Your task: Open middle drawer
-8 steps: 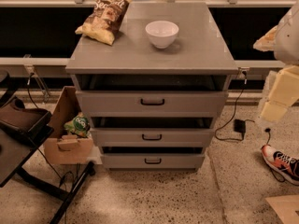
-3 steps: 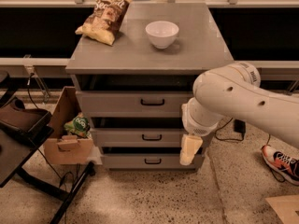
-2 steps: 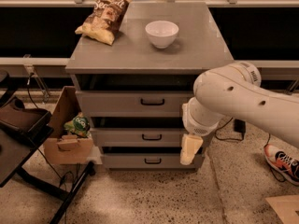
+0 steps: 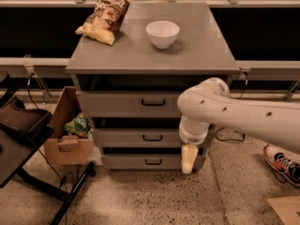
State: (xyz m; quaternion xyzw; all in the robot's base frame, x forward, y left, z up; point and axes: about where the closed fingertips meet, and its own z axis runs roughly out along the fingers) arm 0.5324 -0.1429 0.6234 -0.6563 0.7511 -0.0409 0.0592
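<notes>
The grey cabinet (image 4: 150, 55) has three drawers. The middle drawer (image 4: 122, 138) is the second one, with a flat grey front and a small black bar handle (image 4: 152, 137). Its front sits in line with the other two. My white arm (image 4: 234, 114) reaches in from the right across the cabinet's right side. My gripper (image 4: 189, 159) hangs down cream-coloured at the right end of the drawer fronts, level with the bottom drawer (image 4: 131, 161) and to the right of and below the middle handle. It holds nothing that I can see.
A chip bag (image 4: 105, 14) and a white bowl (image 4: 162, 33) sit on the cabinet top. A cardboard box (image 4: 63, 139) with a green packet (image 4: 79, 124) stands at the cabinet's left. A black stand (image 4: 21, 139) is at the far left, a shoe (image 4: 281, 162) on the right floor.
The arm swung in from the right edge to the cabinet front. Over the last second it only shifted slightly left and down. The drawers have not moved.
</notes>
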